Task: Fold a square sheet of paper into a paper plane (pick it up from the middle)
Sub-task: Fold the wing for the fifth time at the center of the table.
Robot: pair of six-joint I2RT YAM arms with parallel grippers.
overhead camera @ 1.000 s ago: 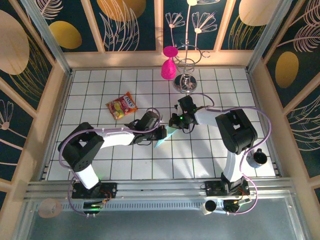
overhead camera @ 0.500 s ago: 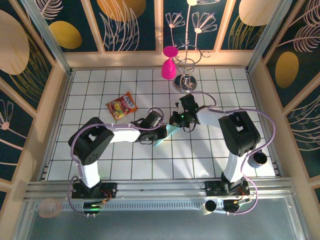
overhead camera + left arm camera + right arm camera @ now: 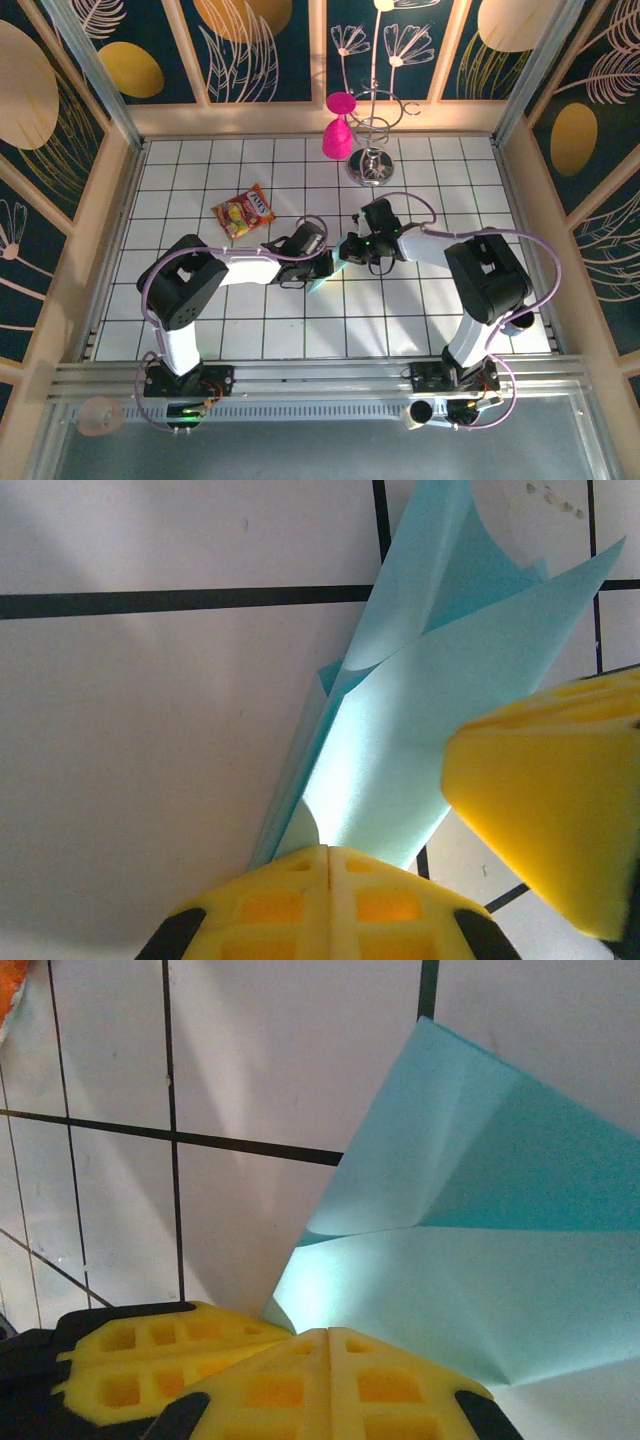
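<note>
Where both arms meet mid-tabletop [image 3: 400,320], 1 half-folded paper plane [image 3: 400,730] is betw. them. The left pincer [image 3: 327,865] is pressed together on its near end. The right pincer [image 3: 330,1350], just beside it, moves shut above the paper. Long axis: diagonal, approx. near-left to far-right, both arms equally near. Count: 1 plane, 2 pincers, 1 snack packet [image 3: 245,212], well apart.

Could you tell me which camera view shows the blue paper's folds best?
The right wrist view: the blue paper spreads wide, with its creases plain. The left wrist view shows curled, overlapping layers; the top external view, a small sliver.
</note>
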